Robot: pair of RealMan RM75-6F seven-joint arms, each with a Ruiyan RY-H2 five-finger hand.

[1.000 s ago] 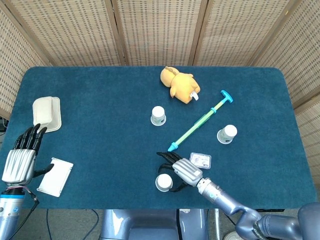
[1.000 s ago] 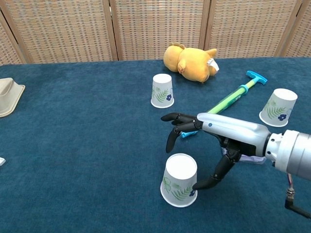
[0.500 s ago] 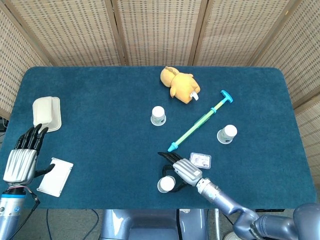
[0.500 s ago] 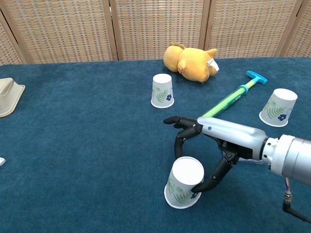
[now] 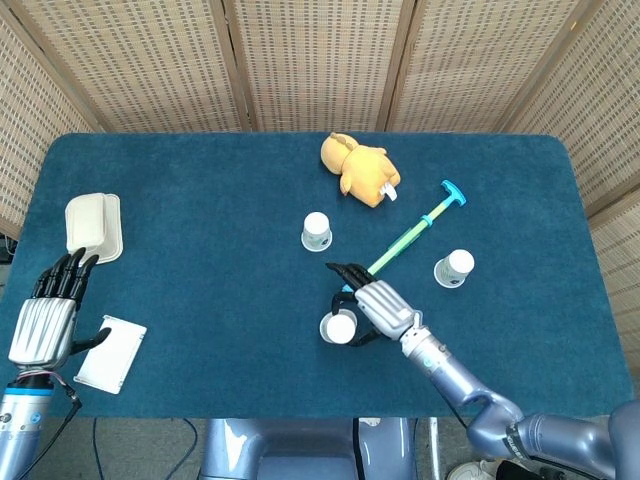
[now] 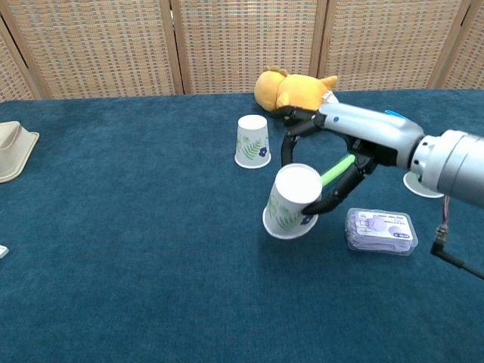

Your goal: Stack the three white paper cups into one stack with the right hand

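My right hand (image 5: 375, 305) (image 6: 344, 140) grips one white paper cup (image 5: 338, 327) (image 6: 291, 203) with leaf print, mouth down and tilted, lifted clear of the blue table. A second cup (image 5: 316, 230) (image 6: 252, 141) stands upside down just beyond and to the left of it. The third cup (image 5: 454, 268) stands at the right; in the chest view my forearm hides nearly all of it. My left hand (image 5: 45, 320) rests at the table's near left edge, fingers straight and holding nothing.
A yellow plush toy (image 5: 360, 170) (image 6: 291, 88) lies at the back. A green and blue pump (image 5: 410, 238) (image 6: 338, 168) lies diagonally under my right hand. A clear plastic packet (image 6: 380, 230) sits by the wrist. A cream box (image 5: 94, 226) and a white flat pack (image 5: 110, 353) lie at the left.
My right hand closed around the near cup, lifted it off the table and carried it away from the front edge toward the second cup. The left hand stayed put.
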